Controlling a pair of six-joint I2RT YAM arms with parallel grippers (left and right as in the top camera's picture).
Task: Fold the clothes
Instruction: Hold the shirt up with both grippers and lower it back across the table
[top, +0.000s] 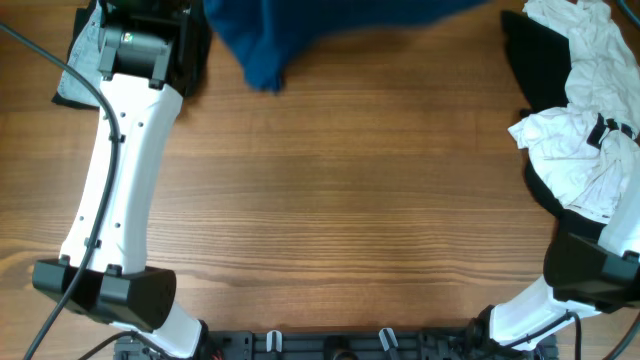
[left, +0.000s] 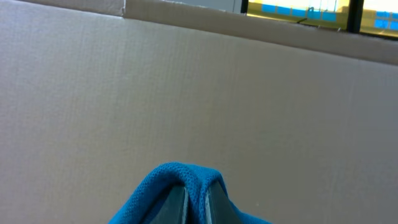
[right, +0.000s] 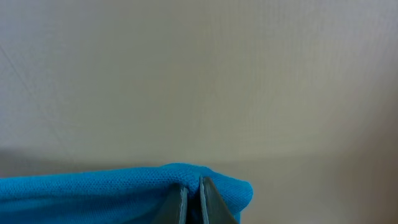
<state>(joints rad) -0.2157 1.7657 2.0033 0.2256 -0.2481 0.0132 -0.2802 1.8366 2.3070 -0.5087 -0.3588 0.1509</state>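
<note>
The clothes are a deep-blue shirt hanging bunched at the table's far edge in the overhead view, its upper part cut off by the frame. In the left wrist view my left gripper is shut on a fold of the blue knit fabric, which drapes over both fingertips. My right gripper is likewise shut on an edge of the shirt, and the cloth stretches away to the left of it. Neither gripper's fingers show in the overhead view; the left arm is seen reaching to the far left, and part of the right arm at the near right.
A heap of white and black garments lies along the table's right side. A grey cloth sits under the left arm at the far left corner. A cardboard wall fills the left wrist view. The right arm's base is at the near right.
</note>
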